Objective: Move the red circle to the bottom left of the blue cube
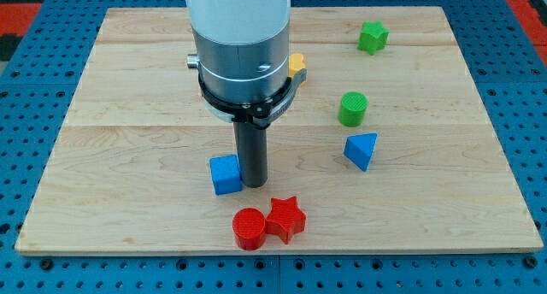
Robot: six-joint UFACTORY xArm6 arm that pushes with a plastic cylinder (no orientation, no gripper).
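My tip [253, 185] is resting on the board [128, 157] just to the view's right of the blue cube [226, 174], touching it or nearly so; the rod is hiding that edge, so I cannot tell which. There is nothing on this arm to open or close: it is ending in a bare rod that is gripping nothing and can only shove. The red circle [249, 228] is lying below my tip, toward the view's bottom and a shade to the left, sitting flat with a clear gap between it and the cube. The red star [285, 218] is pressing against the circle on the side toward the view's right, so the two are likely to travel together if I am pushing from that side. The circle is looking like a small, stiff, light plastic puck, and on smooth wood it is probably sliding easily and spinning off a rounded wall if struck off centre. I judge the best contact to be low on its curved side, square through its middle, from the view's right and slightly above, driving it left; getting there means threading between circle and star or coming round. The task is looking close to done, since the circle is already lying below the cube and wanting only a short nudge leftward. Farther to my tip's right, the green cylinder [353, 108], blue wedge [361, 149] and green star [373, 37] are sitting well apart from this work.
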